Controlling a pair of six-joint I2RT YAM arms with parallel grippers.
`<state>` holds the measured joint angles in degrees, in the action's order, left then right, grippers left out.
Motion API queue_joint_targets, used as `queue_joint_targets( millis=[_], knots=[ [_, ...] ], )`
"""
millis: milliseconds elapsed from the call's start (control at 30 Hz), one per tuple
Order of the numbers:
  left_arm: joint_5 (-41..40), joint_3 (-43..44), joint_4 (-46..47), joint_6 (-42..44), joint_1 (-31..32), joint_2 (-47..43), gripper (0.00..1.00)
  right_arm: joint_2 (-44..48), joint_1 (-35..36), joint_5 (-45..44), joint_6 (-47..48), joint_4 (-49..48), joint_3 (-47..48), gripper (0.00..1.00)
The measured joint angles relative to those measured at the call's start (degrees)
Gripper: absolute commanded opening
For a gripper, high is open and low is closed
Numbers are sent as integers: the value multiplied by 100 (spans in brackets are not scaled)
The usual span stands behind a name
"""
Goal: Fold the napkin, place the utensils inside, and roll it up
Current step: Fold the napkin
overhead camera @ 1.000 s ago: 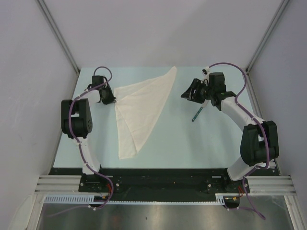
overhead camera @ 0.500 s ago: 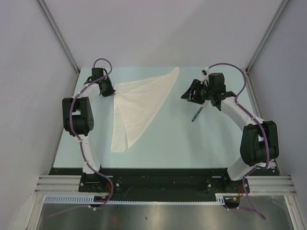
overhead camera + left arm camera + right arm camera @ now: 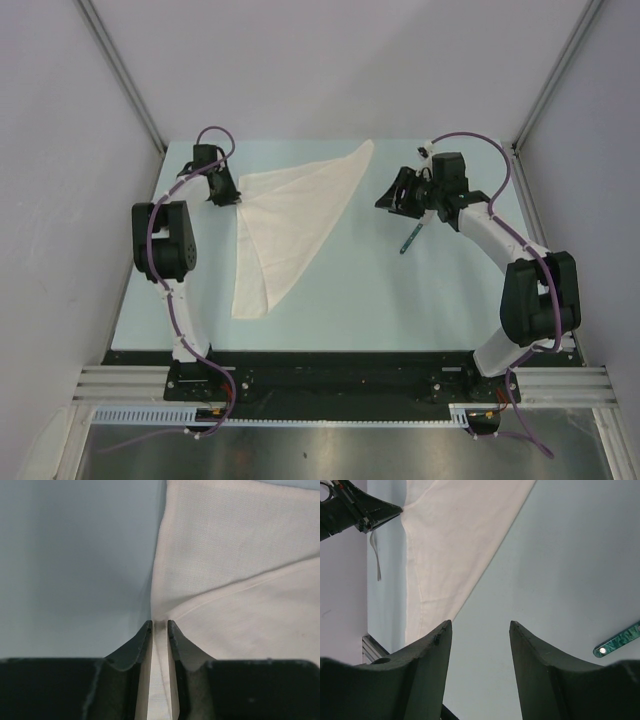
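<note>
One large white cloth napkin (image 3: pixel 290 220) lies on the pale blue desk (image 3: pixel 400 300). There are also one knife and two robot arms, each ending in a black two-fingered pincer.

The napkin is folded into a long triangle. One tip points to the far side, a narrower tip points toward the arm bases, and the third corner sticks out to the left. In the left wrist view one layer lies over another, with a hemmed edge running diagonally across. The fabric is plain, finely woven and mostly flat, with soft creases fanning out from the left corner.

The left pincer (image 3: pixel 159 625) is at that left corner, its jaws slightly open around the cloth, which is gathered into a thin strip between them.

The right pincer (image 3: pixel 480 625) is to the right of the napkin's far tip and apart from it. Its jaws are spread wide with nothing between them.

The small slim knife with a mottled teal handle (image 3: pixel 411 237) lies on the desk further right of the napkin, well clear of the cloth. Its far end is hidden by the right arm in the top view.
</note>
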<state>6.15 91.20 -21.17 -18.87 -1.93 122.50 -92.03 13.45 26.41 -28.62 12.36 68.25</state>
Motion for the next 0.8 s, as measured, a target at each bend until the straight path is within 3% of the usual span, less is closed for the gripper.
queue_joint_targets(
  millis=[233,600,800],
  knots=[
    [7,0,4,0,0,33,21,-28,42,0,2,20,0,55],
    [-7,0,57,20,13,85,8,-55,74,17,22,55,0,55],
    [-162,0,70,105,63,85,7,-146,138,50,24,72,0,55]
  ],
)
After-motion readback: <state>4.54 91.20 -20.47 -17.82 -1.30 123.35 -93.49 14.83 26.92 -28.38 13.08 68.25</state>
